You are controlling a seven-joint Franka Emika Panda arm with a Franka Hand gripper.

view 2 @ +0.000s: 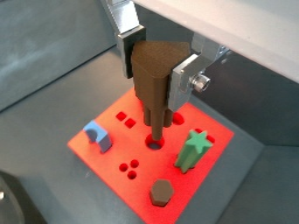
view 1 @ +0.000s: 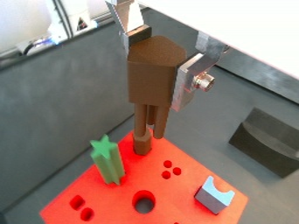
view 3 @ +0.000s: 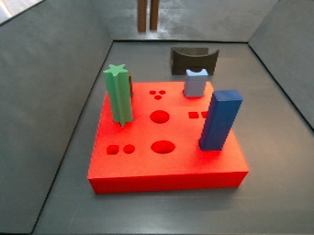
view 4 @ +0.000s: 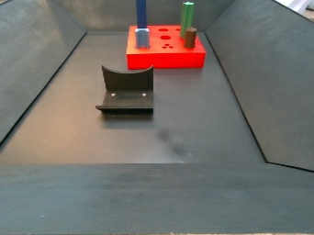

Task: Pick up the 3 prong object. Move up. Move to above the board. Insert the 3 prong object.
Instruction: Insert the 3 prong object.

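The gripper [view 1: 158, 63] hangs above the board [view 1: 117, 197], its plates clamped on the blocky top of the 3 prong object [view 1: 149, 83] so the prongs point straight down, free to be lined up over a hole, judging by both wrist views

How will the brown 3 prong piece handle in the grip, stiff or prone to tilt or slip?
The 3 prong object looks rigid: a solid blocky top with straight prongs. The gripper, above the board, clamps only the top with flat fingers, so it could pivot if the prongs catch a hole edge. Its smooth faces may slip under push-back. The thin prongs are probably the weak part.
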